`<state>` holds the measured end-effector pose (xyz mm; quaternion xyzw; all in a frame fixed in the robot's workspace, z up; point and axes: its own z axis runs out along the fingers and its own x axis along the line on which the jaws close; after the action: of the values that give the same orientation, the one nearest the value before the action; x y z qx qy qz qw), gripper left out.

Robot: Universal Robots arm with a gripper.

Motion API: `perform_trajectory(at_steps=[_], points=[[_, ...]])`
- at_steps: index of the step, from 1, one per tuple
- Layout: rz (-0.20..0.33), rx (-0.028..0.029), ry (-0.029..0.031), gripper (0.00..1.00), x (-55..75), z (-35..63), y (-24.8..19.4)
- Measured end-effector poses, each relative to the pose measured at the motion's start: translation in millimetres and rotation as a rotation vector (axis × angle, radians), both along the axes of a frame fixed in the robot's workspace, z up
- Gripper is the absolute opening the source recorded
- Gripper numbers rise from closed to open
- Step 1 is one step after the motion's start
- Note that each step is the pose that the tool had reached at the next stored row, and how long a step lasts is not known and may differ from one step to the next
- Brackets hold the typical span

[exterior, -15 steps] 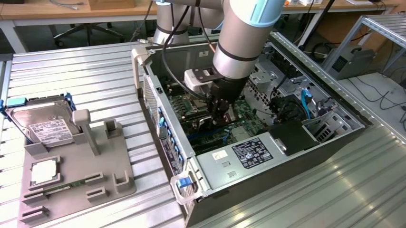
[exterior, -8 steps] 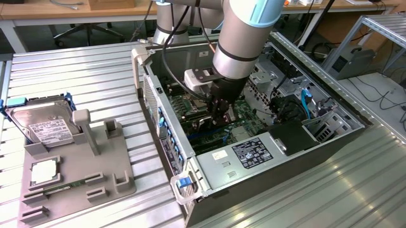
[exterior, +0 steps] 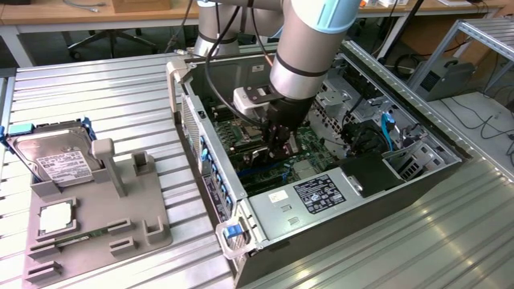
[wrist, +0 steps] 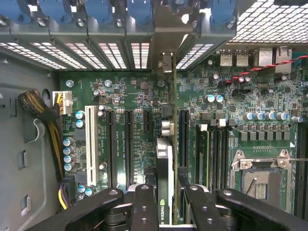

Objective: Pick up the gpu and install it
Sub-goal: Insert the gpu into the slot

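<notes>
Currently the fingers point(wrist: 144, 207) are clamped on the gpu point(wrist: 164, 163), which hangs edge-on directly between and below them inside the computer case point(exterior: 241, 217), its long axis parallel to the motherboard's point(wrist: 240, 96) black expansion slots point(wrist: 129, 144).

One arm point(exterior: 309, 54) stands over one open computer case point(exterior: 345, 241). It carries one gripper point(wrist: 168, 195), with one gpu point(wrist: 164, 159) between its two fingers point(wrist: 144, 207). Inside I count one white slot point(wrist: 90, 144), one processor socket point(wrist: 257, 180) and one labelled power supply point(exterior: 317, 192). The blue clips point(wrist: 98, 12) number six, I think; the end ones are cut off. One grey holder point(exterior: 105, 211) bears one hard drive point(exterior: 52, 156), one silver chip point(exterior: 56, 217) and one memory stick point(exterior: 76, 239).
</notes>
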<state>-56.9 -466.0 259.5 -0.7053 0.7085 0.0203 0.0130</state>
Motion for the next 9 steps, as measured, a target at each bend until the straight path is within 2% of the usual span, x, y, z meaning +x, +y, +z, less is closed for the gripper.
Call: perform_trajectory(at_steps=[9], points=[[0.000, -0.0001, -0.0016, 0.27, -0.4, 1.1, 0.0]])
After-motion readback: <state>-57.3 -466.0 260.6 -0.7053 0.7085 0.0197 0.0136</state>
